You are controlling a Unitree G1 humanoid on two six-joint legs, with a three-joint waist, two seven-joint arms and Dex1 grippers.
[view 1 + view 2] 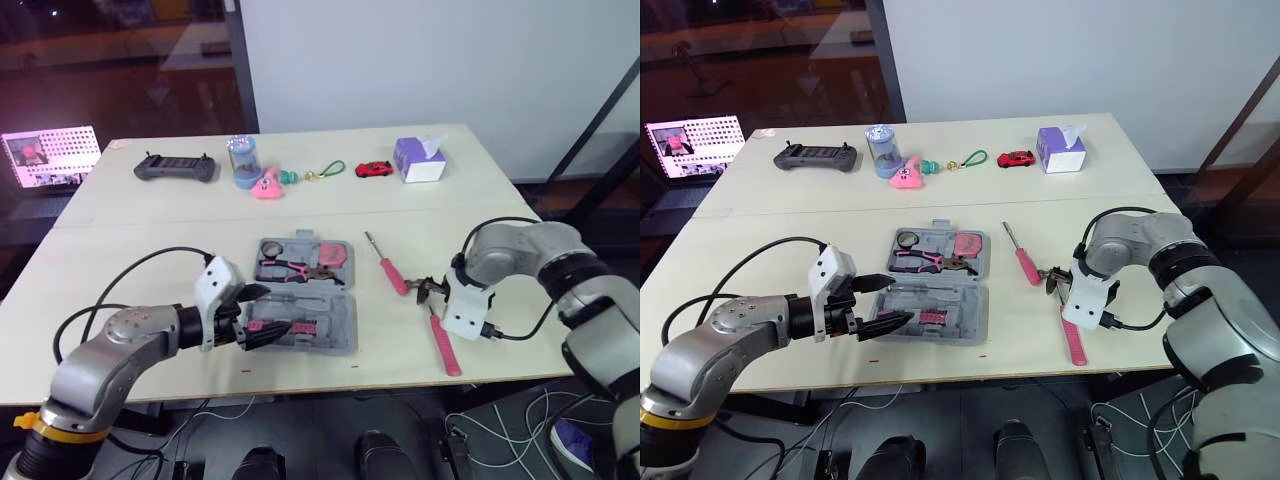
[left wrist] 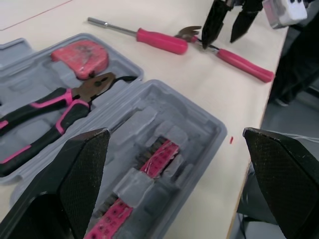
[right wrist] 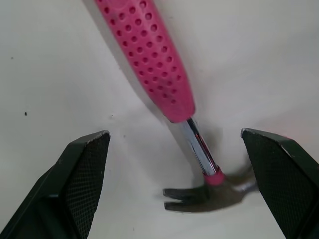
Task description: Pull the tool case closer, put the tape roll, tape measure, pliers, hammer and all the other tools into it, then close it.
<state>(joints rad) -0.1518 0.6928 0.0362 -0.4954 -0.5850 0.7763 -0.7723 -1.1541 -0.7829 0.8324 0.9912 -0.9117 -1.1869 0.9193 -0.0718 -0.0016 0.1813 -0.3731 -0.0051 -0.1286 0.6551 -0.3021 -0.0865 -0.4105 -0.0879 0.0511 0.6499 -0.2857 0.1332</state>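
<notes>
The grey tool case [image 1: 347,322] lies open in the middle of the table. Its far half holds pink-handled pliers [image 1: 285,268], a red tape measure [image 1: 331,256] and a ring-shaped roll [image 1: 270,247]; its near half holds pink bits. My left gripper [image 1: 272,310] is open at the case's left front corner, its fingers [image 2: 75,174] spread on either side of the near half. To the right of the case lie a pink screwdriver [image 1: 390,270] and a pink-handled hammer [image 3: 149,64]. My right gripper [image 1: 431,292] hangs open just above the hammer's head [image 3: 204,196].
Along the table's far side stand a game controller [image 1: 175,168], a blue jar [image 1: 241,160], a pink toy [image 1: 267,187], a green keyring [image 1: 330,170], a red toy car [image 1: 373,169] and a purple tissue box [image 1: 420,160]. A laptop [image 1: 50,155] sits off the left edge.
</notes>
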